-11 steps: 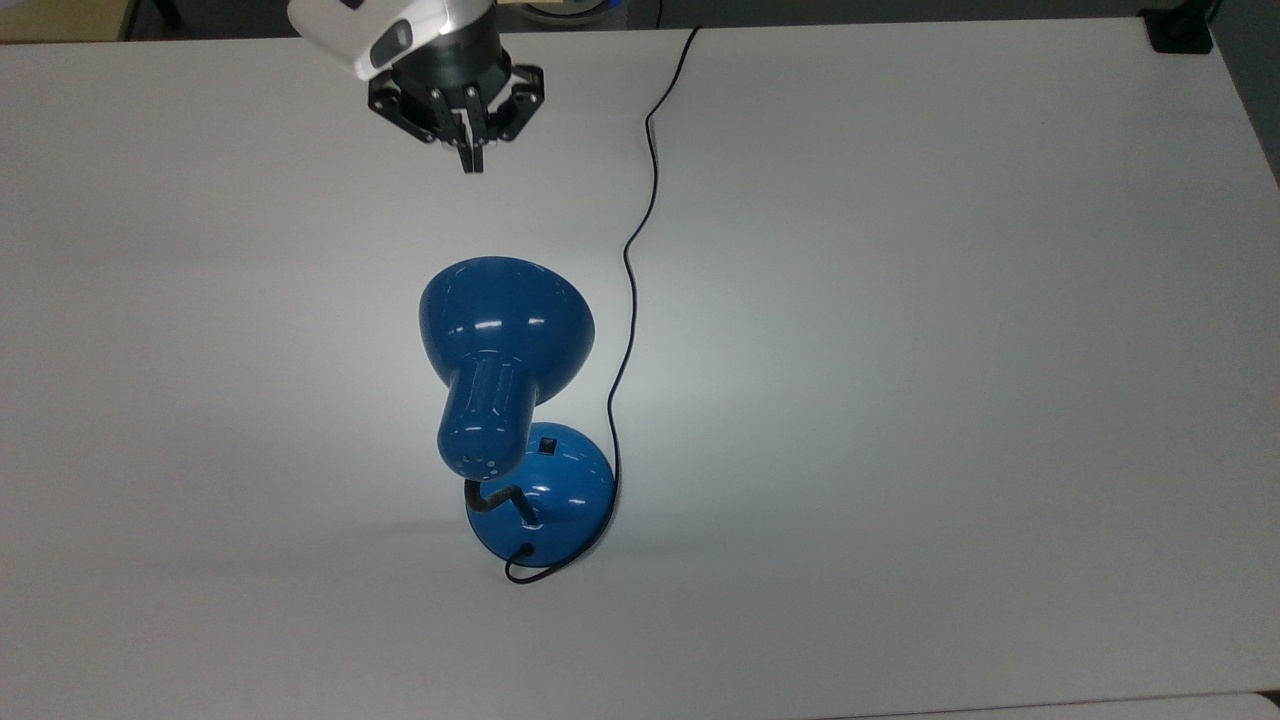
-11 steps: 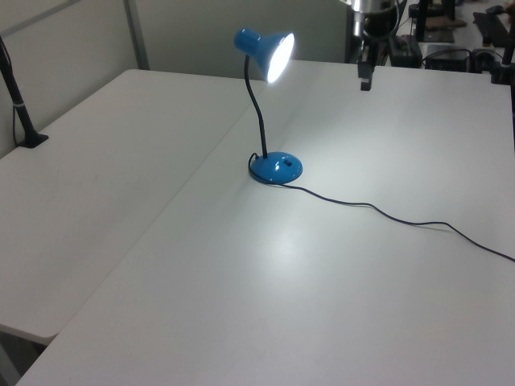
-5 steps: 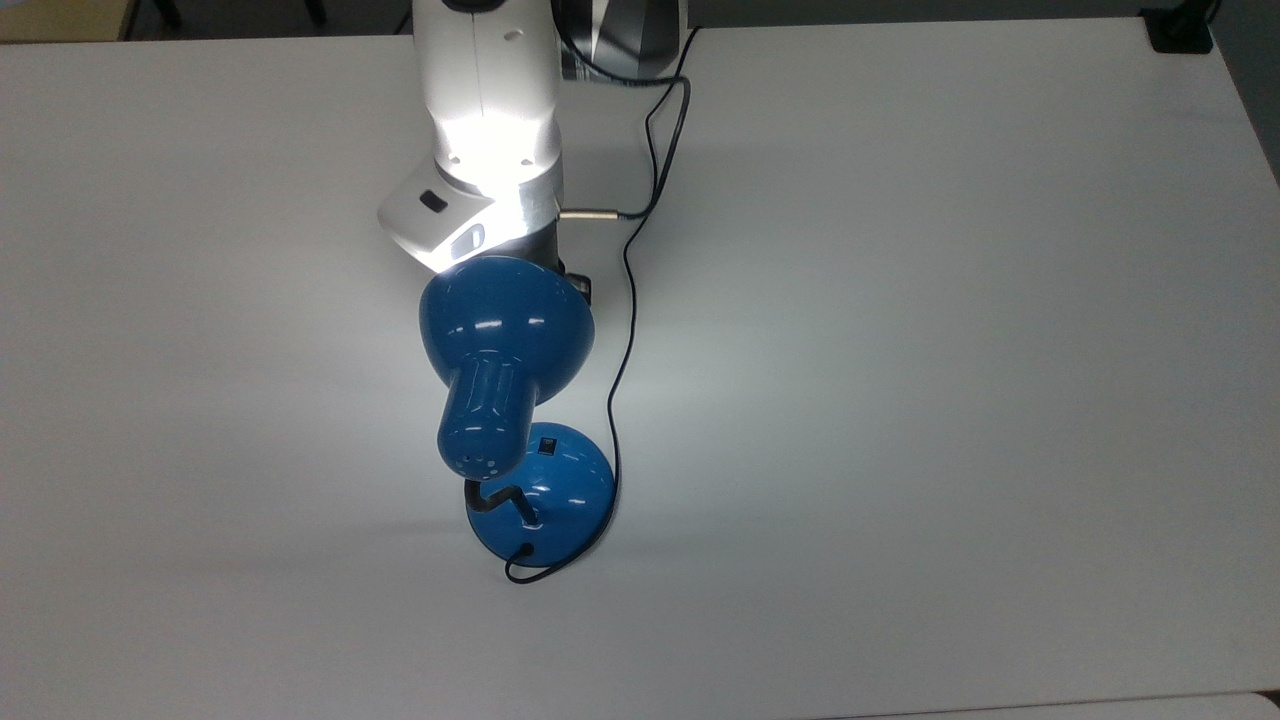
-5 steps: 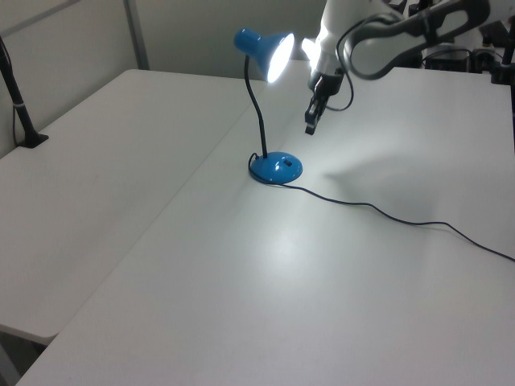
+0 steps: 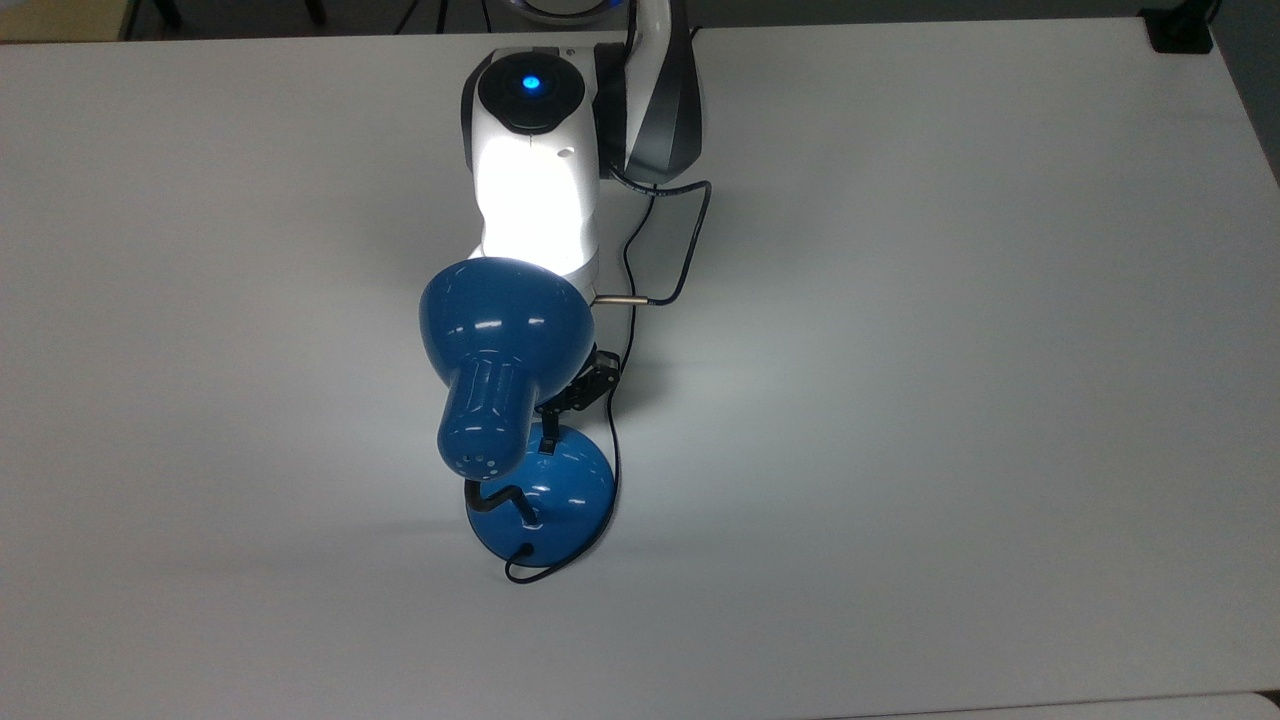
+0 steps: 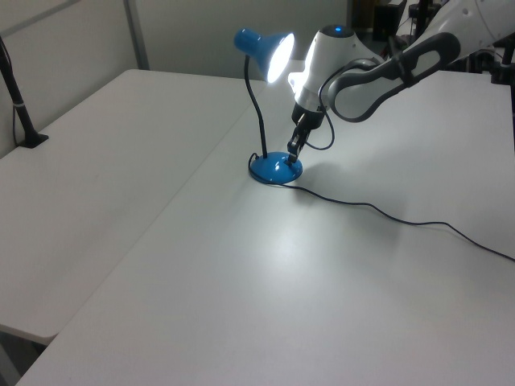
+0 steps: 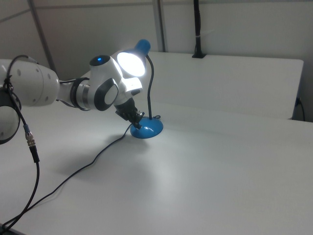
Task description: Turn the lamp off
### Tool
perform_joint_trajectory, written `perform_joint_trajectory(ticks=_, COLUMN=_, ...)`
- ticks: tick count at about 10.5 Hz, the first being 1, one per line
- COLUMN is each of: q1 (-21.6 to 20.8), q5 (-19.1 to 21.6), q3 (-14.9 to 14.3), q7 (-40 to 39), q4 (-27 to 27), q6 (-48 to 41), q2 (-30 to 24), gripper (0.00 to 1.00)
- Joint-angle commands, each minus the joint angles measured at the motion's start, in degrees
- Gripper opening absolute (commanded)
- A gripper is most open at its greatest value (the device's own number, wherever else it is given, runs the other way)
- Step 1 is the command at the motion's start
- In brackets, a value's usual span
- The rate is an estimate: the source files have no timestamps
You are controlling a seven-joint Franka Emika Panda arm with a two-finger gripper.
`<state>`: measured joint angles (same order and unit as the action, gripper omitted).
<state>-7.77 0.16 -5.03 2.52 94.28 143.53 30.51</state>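
The claw (image 6: 292, 153), fingers seemingly pressed together, has swung down from above the counter (image 6: 265, 289) onto the still-lit lamp (image 6: 275, 167), poised to press its switch.

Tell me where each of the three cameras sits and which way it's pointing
Top view: overhead, looking straight down at the lamp on the white table; the white arm enters from the top edge.
Left view: raised at one table corner, looking across; the arm reaches in from the left view's right, gripper at the lamp's base.
Right view: low, on the opposite side; the arm enters from the right view's left.
All three share the lit lamp and its cord.
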Motion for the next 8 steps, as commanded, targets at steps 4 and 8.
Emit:
perform_joint_trajectory(ticks=4, q1=-0.8, q5=-2.5, q3=-0.5, q7=2.4, q4=-1.3, q6=3.6, q2=2.8, gripper=0.0)
perform_joint_trajectory(ticks=8, q1=-0.9, q5=-3.0, q3=-0.7, q7=2.1, q4=2.4, q6=3.3, q2=1.7, gripper=0.0)
